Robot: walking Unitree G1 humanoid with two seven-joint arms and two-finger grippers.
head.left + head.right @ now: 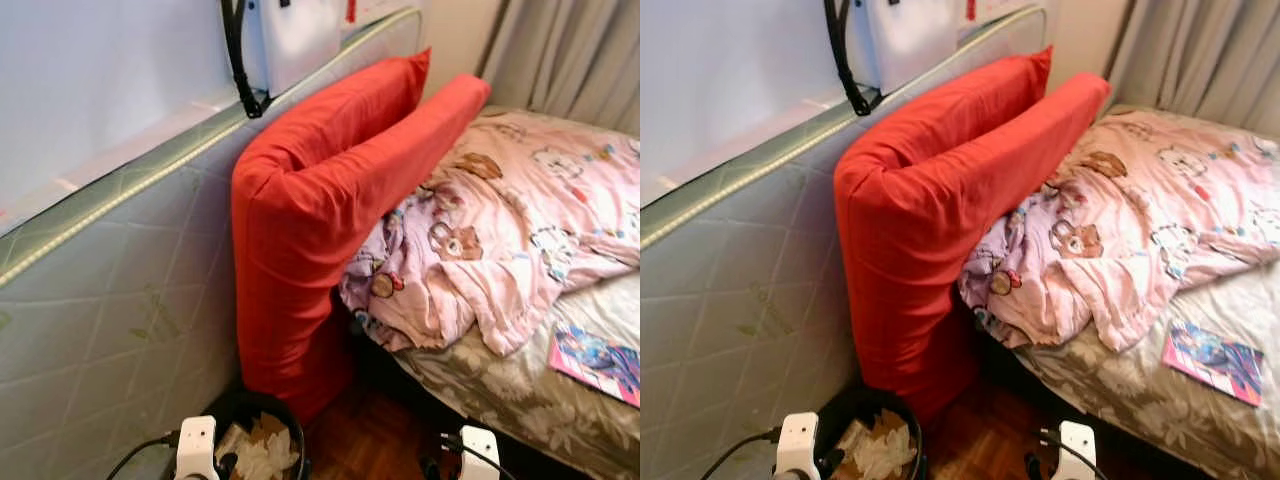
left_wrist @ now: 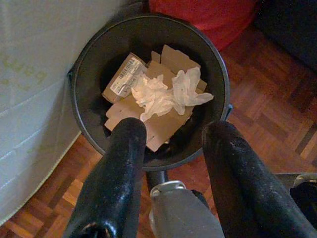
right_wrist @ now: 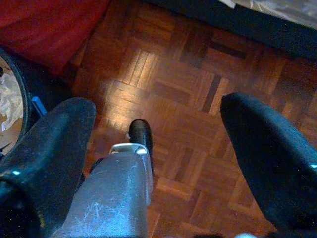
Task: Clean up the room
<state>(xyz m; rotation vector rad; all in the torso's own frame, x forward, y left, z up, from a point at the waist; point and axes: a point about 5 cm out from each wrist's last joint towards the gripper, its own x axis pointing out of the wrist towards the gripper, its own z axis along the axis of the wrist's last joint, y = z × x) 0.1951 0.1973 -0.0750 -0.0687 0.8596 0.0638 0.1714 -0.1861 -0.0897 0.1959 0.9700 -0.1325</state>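
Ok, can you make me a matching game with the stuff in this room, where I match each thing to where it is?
Things:
1. big red cushion
2. crumpled white tissue
3. pink picture booklet
4. pink cartoon-print blanket

Places:
A. inside the round black bin
B. flat on the bed's grey patterned sheet
C. standing against the quilted green mattress
D. bunched up across the bed

Pairs: 1-C, 2-A, 3-B, 4-D
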